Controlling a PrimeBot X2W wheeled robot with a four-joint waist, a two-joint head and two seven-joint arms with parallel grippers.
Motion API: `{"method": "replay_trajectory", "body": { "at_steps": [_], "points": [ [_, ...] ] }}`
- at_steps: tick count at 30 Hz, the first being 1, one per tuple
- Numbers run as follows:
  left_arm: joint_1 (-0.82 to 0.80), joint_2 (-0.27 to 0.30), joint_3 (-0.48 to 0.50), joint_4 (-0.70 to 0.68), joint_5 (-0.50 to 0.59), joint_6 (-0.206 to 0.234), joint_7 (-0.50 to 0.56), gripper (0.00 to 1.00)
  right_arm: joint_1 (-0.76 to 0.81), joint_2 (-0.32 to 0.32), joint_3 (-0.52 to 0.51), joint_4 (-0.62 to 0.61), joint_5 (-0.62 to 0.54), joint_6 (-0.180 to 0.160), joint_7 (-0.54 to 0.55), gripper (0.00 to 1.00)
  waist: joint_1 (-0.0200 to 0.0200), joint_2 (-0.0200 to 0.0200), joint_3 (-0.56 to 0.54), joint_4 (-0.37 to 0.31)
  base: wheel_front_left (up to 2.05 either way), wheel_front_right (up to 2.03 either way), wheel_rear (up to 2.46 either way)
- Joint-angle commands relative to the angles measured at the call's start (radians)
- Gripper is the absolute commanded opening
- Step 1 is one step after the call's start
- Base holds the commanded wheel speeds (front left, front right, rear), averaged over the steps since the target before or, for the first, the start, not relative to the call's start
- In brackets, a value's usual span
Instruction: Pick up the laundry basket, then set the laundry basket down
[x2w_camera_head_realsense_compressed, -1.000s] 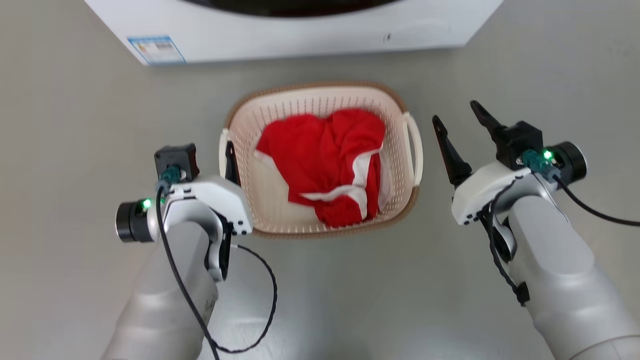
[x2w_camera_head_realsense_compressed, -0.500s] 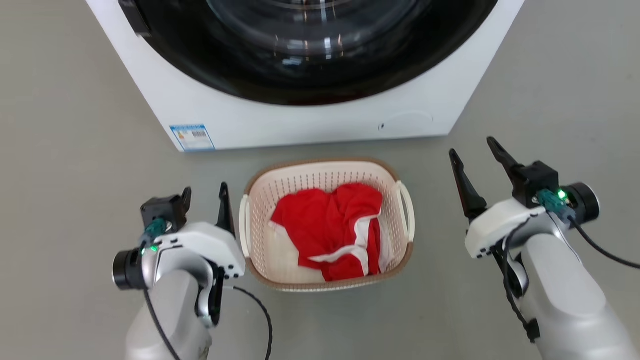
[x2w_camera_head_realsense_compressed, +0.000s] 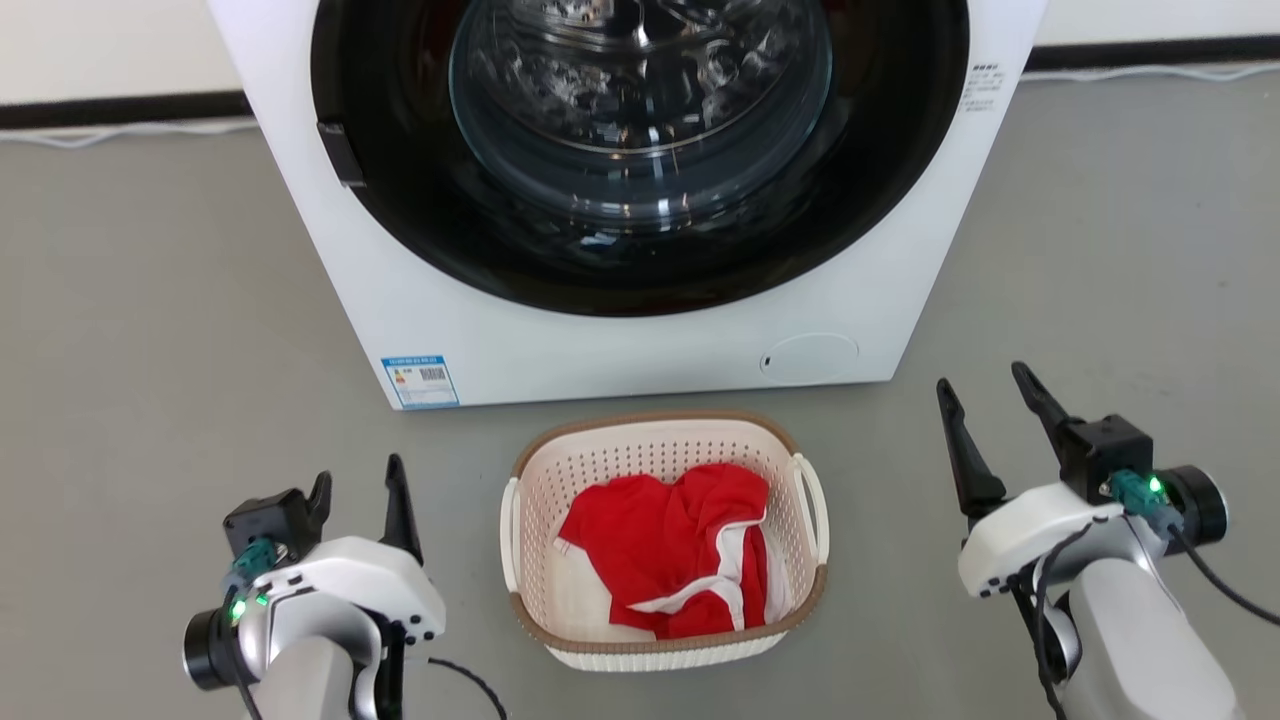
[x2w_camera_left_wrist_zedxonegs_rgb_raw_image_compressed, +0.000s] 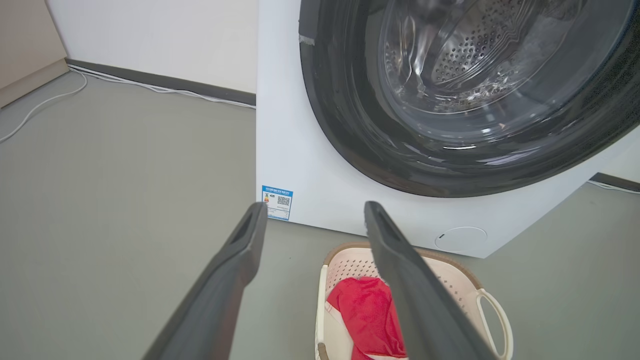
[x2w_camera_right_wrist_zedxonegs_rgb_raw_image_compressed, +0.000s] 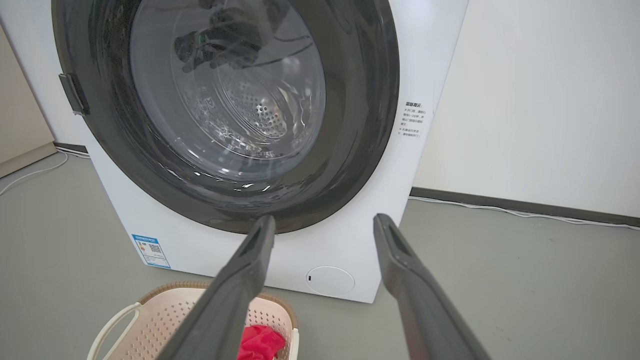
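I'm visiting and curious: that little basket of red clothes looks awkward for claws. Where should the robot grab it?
Probably by its two white loop handles. The laundry basket sits upright on the floor, left handle toward the left gripper, right handle toward the right gripper. Each open gripper could come in from its own outer side; the red garment inside is clear of both.

Silver forearms (x2w_camera_head_realsense_compressed: 1150, 640), white wrists (x2w_camera_head_realsense_compressed: 1020, 530), black tapered fingers (x2w_camera_head_realsense_compressed: 965, 450), green lights (x2w_camera_head_realsense_compressed: 1157, 485), cables (x2w_camera_head_realsense_compressed: 1222, 592)

A laundry corner of a plain room: a white front-loading washing machine (x2w_camera_head_realsense_compressed: 560, 350) stands on a bare grey floor (x2w_camera_head_realsense_compressed: 150, 300) against a white wall (x2w_camera_right_wrist_zedxonegs_rgb_raw_image_compressed: 540, 100) with dark skirting (x2w_camera_right_wrist_zedxonegs_rgb_raw_image_compressed: 500, 202), a laundry basket (x2w_camera_head_realsense_compressed: 650, 455) holding a red garment (x2w_camera_head_realsense_compressed: 670, 545) before it.
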Motion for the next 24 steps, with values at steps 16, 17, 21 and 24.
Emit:
{"method": "replay_trajectory", "body": {
  "at_steps": [16, 17, 21, 24],
  "points": [
    [0.117, 0.015, 0.082, -0.118, -0.021, -0.001, -0.005, 1.0, 0.115, 0.031, -0.034, -0.095, -0.059, 0.006, -0.011, 1.0, 0.0, -0.0001, -0.088, -0.021, 0.0, 0.0, 0.0],
    [0.122, 0.015, 0.084, -0.122, -0.022, 0.001, -0.005, 1.0, 0.119, 0.032, -0.04, -0.098, -0.062, 0.006, -0.011, 1.0, 0.0, -0.0001, -0.09, -0.02, 0.0, 0.0, 0.0],
    [0.135, 0.015, 0.089, -0.136, -0.024, 0.006, -0.005, 1.0, 0.132, 0.036, -0.048, -0.107, -0.072, 0.006, -0.011, 1.0, 0.0, -0.0001, -0.096, -0.02, 0.0, 0.0, 0.0],
    [0.149, 0.015, 0.091, -0.147, -0.025, 0.011, -0.005, 1.0, 0.142, 0.038, -0.054, -0.11, -0.078, 0.006, -0.011, 1.0, 0.0, -0.0001, -0.1, -0.021, 0.0, 0.0, 0.0]
  ]
}}
